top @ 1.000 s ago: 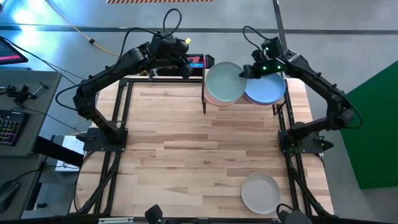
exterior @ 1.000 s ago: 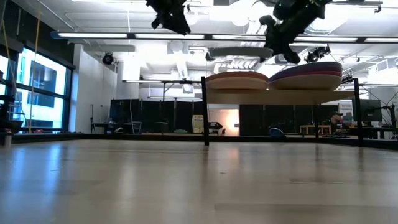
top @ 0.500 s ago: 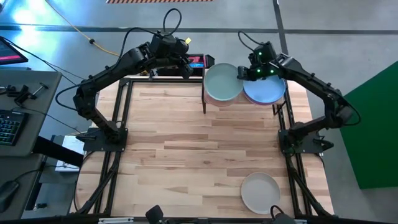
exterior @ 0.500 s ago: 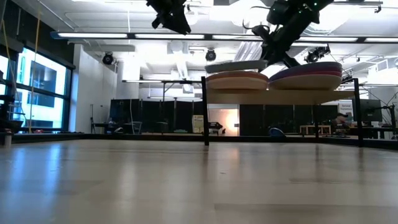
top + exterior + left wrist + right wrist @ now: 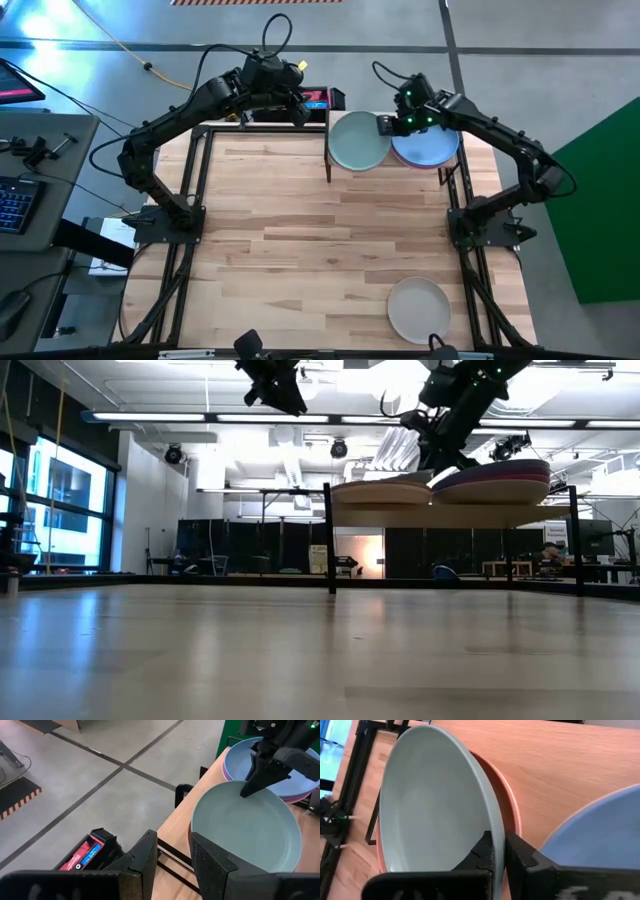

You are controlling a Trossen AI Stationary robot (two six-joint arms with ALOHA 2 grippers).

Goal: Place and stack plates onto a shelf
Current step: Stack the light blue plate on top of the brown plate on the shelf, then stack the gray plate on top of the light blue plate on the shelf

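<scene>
The right hand pinches the mint green plate by its near rim, tilting it onto the peach plate on the shelf. Left hand waits open.

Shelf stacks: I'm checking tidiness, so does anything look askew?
Yes. The mint green plate sits tilted on the left stack, its rim pinched by the right hand. One beige plate lies alone at the table's near edge.
</scene>
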